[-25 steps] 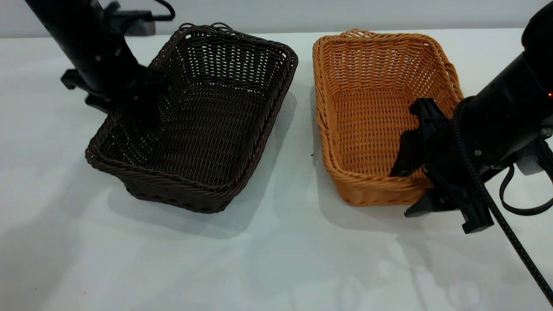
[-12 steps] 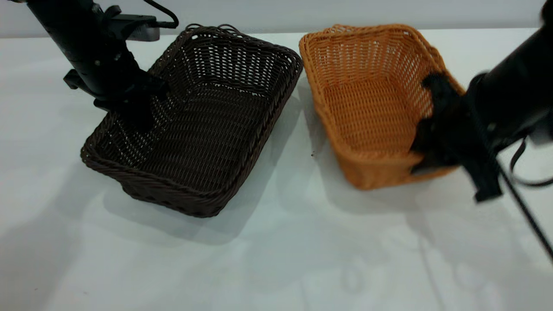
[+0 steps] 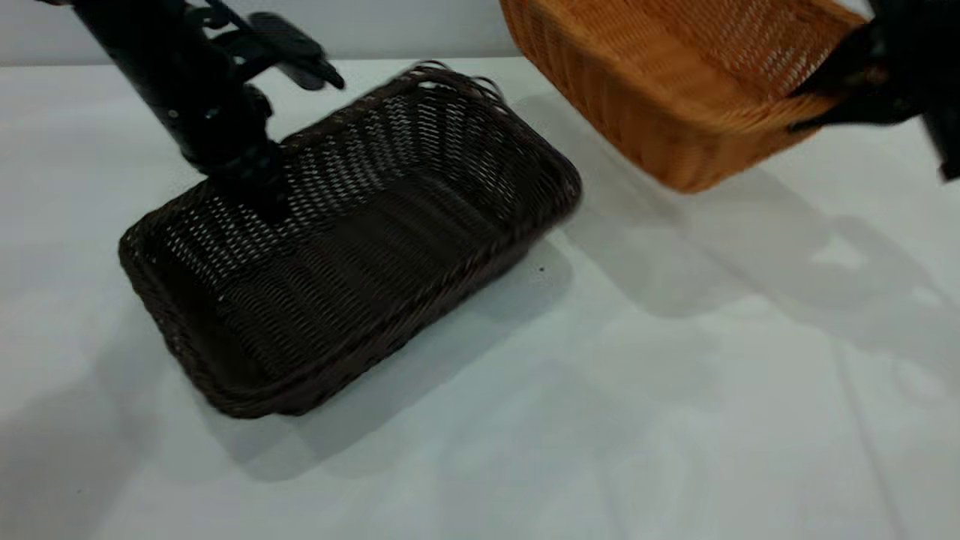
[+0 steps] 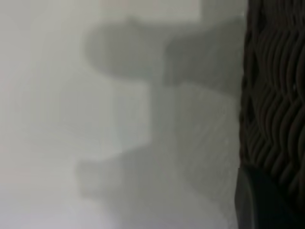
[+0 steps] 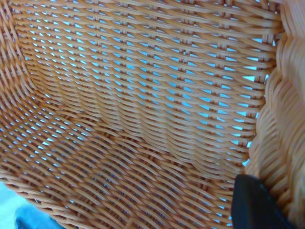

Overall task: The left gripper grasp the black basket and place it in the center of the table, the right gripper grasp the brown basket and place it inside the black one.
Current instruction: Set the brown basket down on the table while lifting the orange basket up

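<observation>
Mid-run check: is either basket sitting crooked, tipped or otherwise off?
Yes. The black basket is skewed diagonally on the table, held at its rim by the left gripper. The brown basket hangs tilted above the table in the right gripper. No damage shows.

Left gripper (image 3: pixel 251 187): jaws clamped on the far-left rim of the black basket (image 3: pixel 352 247).
Black basket: on the table (image 3: pixel 600 412), left of centre.
Right gripper (image 3: pixel 840 90): holds the brown basket (image 3: pixel 675 82) tilted above the far-right part.

black basket (image 3: pixel 352 247) left, brown basket (image 3: pixel 675 82) raised right
</observation>
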